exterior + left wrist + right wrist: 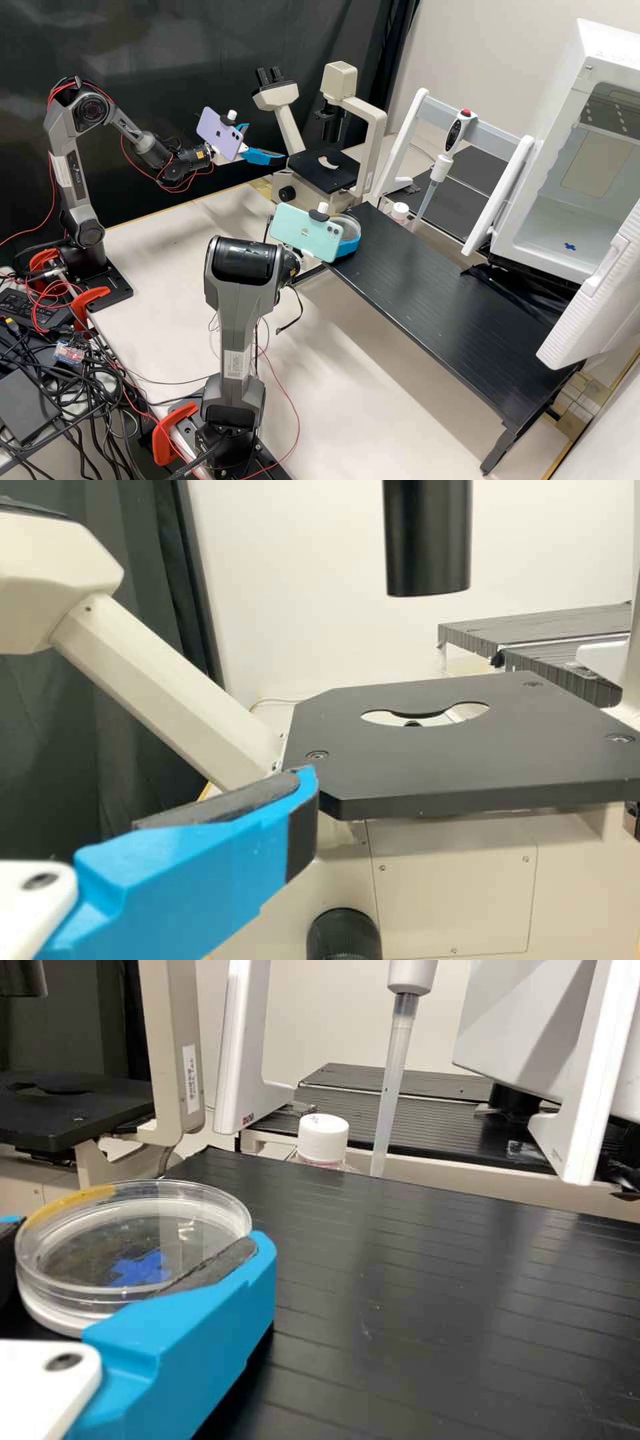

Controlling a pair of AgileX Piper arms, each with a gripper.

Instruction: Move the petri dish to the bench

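Petri dish between the open fingers of the right gripper, at the microscope end of the black bench.

No longer held, between both open blue fingers, roughly level; round and flat, so with no long axis to line up. Placed by the corner of the bench, with most of the black top stretching off from the gripper toward the white cabinet. Well within the right arm's charge; farther from the left gripper, spread and empty beside the microscope. Seems to need only the gripper moving clear; might tip or catch the edge if nudged so near the corner.
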